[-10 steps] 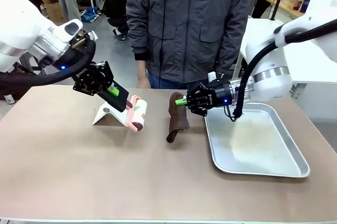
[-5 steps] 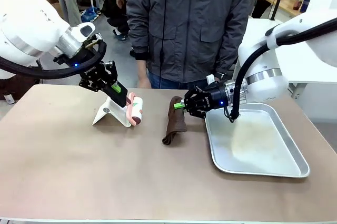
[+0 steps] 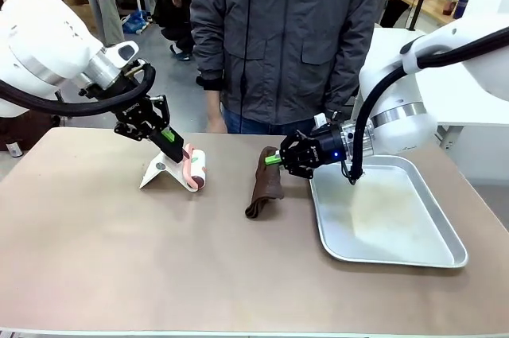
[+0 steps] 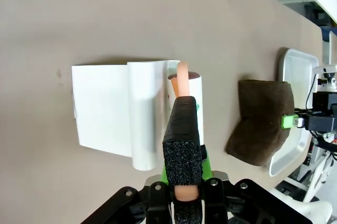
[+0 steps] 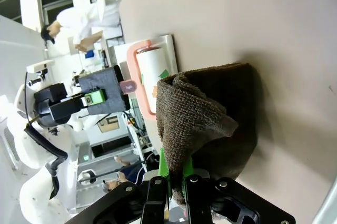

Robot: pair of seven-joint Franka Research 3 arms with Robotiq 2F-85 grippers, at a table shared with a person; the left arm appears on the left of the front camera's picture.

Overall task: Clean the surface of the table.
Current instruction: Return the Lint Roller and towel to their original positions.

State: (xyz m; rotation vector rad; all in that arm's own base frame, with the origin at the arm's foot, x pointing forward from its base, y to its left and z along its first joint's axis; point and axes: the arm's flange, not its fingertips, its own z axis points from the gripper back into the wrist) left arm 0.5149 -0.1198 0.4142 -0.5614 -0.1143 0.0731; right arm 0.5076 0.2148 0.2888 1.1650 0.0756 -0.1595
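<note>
Left gripper [image 3: 176, 148] clamped on pink handle of lint roller [image 3: 194, 169]; roller now lower and nearer white stand [image 3: 161, 172] than a second ago, drum resting at stand's edge, so looks like being docked or set down. In left wrist view lint roller [image 4: 185, 93] directly ahead of the fingertips, handle pinched between black pads [image 4: 182, 150], white stand [image 4: 117, 110] just beside and touching drum. Right gripper [image 3: 276, 157] pinching top edge of brown cloth [image 3: 266, 184]; cloth about where it was a second ago, lower end draped onto table [image 3: 159, 258]. In right wrist view brown cloth [image 5: 206, 116] bunched right at the fingertips, green pads [image 5: 165, 173] closed on a fold. Silver tray [image 3: 390, 219] just behind right gripper, on wrist side, bare apart from a faint smudge. Table surface spread below and ahead of both grippers, tan top with no visible crumbs or spills. Person [image 3: 282, 36] standing beyond both grippers at far edge, hands not engaged. Judgement: roller pass likely ending, cloth held nearly still, not wiping; cleaning under way, not clearly finished.
</note>
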